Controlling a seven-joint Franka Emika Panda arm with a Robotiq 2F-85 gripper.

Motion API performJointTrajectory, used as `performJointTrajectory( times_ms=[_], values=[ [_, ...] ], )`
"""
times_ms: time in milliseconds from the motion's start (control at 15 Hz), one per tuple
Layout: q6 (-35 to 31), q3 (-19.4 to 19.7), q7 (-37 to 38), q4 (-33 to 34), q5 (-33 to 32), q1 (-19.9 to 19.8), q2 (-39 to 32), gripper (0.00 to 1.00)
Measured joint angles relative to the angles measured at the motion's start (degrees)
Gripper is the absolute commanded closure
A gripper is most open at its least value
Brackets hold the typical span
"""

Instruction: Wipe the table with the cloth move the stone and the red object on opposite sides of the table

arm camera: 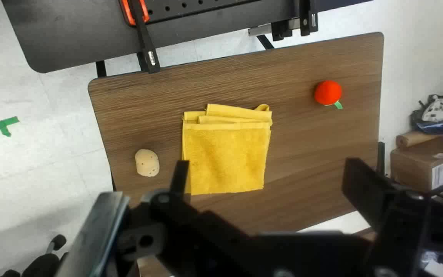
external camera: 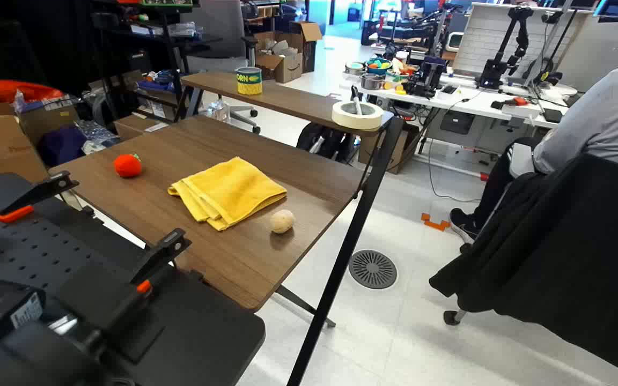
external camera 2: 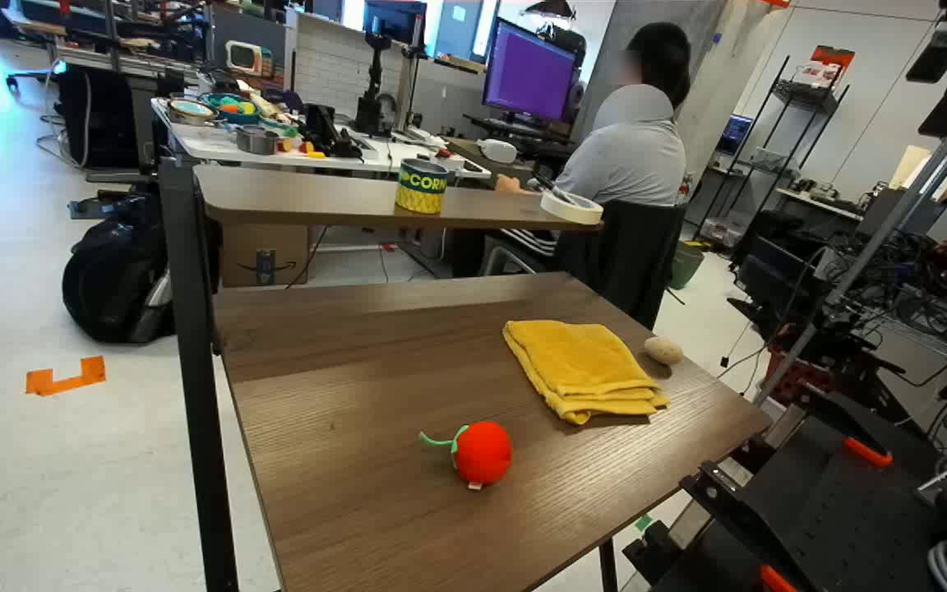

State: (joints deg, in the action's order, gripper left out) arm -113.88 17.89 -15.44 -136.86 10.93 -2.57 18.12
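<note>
Holds jaws spread wide on the gripper [arm camera: 267, 169], above the table [arm camera: 302, 154] in the wrist view. Has the yellow cloth [arm camera: 227, 157] lying folded mid-table between the stone [arm camera: 147, 163], just beside it toward one short end, and the red ball [arm camera: 328, 92], farther off near the opposite short end.

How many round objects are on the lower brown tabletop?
2: in the wrist view, the rounded tan stone left of the folded yellow cloth, the round red object to its right. Any underneath would be hidden.
</note>
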Motion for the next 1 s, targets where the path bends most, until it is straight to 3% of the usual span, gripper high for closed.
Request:
performJointTrajectory(
  times_ms=[667,1000],
  values=[
    [-0.50,-0.55,0.13,0.00,2.40,-0.30,-0.46,0.00],
    [-15.89,-2.06,-0.51,0.27,16.53,0.06,-10.00,0.00]
  ],
)
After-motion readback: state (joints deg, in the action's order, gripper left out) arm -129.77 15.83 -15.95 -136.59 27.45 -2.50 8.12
